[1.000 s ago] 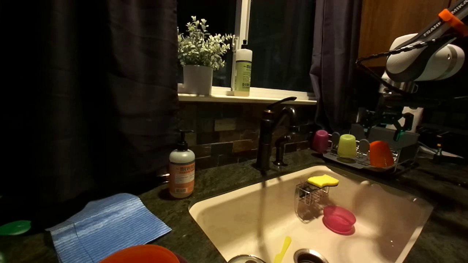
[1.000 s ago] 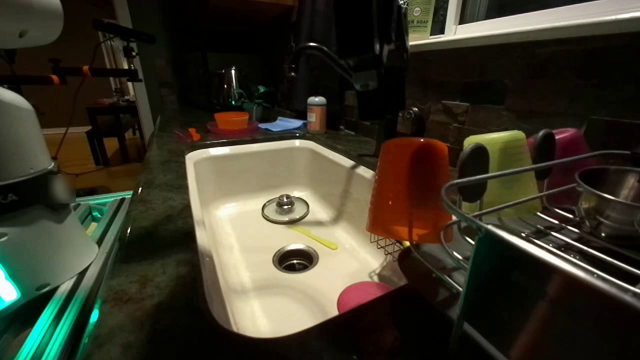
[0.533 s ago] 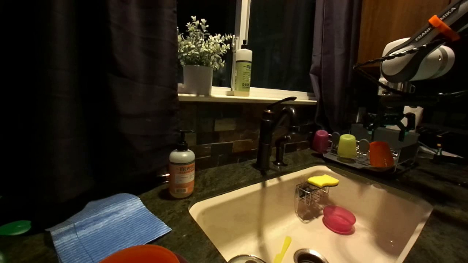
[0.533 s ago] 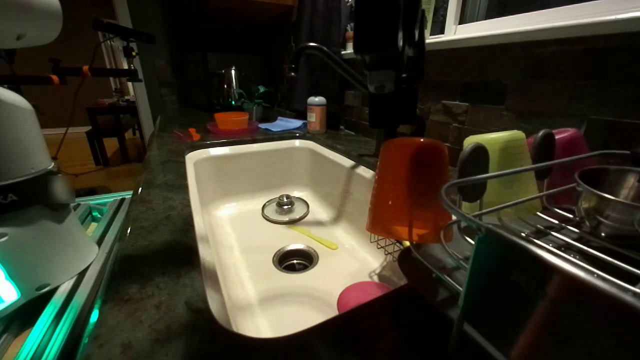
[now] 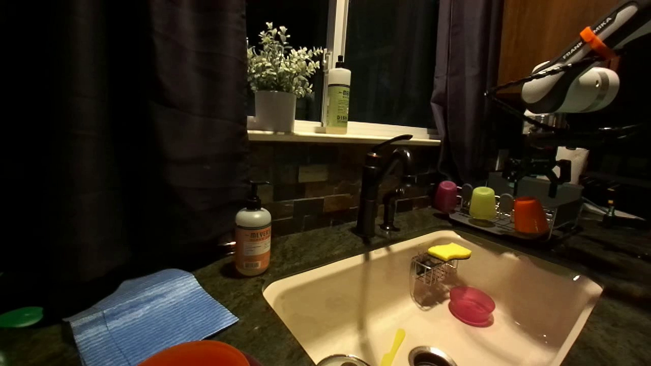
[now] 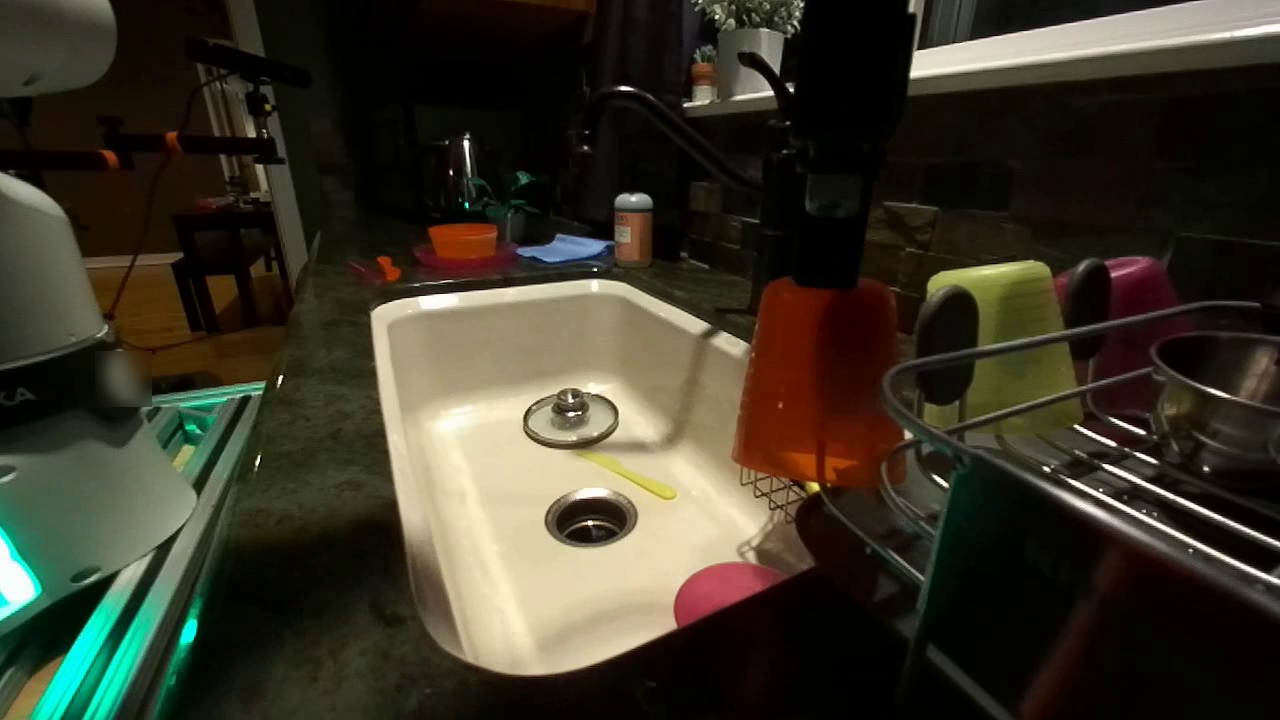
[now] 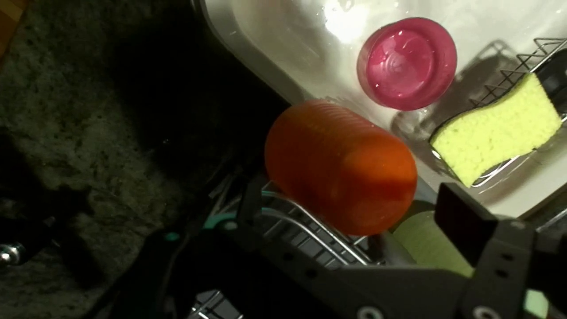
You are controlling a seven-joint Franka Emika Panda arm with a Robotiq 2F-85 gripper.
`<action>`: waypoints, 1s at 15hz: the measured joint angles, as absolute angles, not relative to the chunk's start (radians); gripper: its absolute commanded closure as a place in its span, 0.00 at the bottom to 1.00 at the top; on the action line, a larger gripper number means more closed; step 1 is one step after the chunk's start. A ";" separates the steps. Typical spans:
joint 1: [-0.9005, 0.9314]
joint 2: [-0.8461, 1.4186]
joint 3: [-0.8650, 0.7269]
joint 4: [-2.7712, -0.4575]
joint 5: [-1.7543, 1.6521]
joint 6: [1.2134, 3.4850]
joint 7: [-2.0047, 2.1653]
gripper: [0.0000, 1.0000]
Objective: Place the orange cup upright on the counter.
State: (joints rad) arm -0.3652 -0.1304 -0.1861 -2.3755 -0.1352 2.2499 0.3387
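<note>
Wrist view, left to right; clock hours from each view's centre. Nine o'clock: the dark speckled stone-like surface [image 7: 79, 124], the destination. Seven o'clock: a finger of the black two-fingered gripper [image 7: 354, 201], its jaws spread wide with nothing clamped. Just off centre toward three o'clock: the red-orange tapered plastic cup [image 7: 341, 164], mouth down at the edge of the dark metal-wired dish rack [image 7: 305, 239]. Four o'clock: the yellow-green plastic cup [image 7: 427, 241], partly hidden by the opposite finger.

Likely faults: on descent, the seven-o'clock finger could catch a rack wire, and the opposite finger could knock the yellow-green cup. Because the red-orange wall narrows toward the upturned base, a shallow grip may slip, letting the cup fall into the cream-white sink [image 7: 261, 48] just beside it, between eleven and three o'clock. Set down unturned, it would end inverted.

In an exterior view, the blue ribbed cloth [image 5: 152, 305] lies at eight o'clock, outside the wrist view. In an exterior view, the clear glass lid [image 6: 570, 413] rests in the sink toward eight o'clock, unseen in the wrist view; farther right, the gripper overlaps the red-orange cup's base, so its finger spacing and any contact cannot be read there.
</note>
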 measured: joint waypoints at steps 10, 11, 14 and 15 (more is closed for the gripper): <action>-0.334 -0.016 -0.239 -2.265 -0.041 2.149 0.269 0.00; -0.334 -0.010 -0.243 -2.254 -0.041 2.139 0.269 0.00; -0.334 0.010 -0.255 -2.226 -0.035 2.106 0.269 0.01; -0.334 0.017 -0.259 -2.217 -0.027 2.093 0.268 0.03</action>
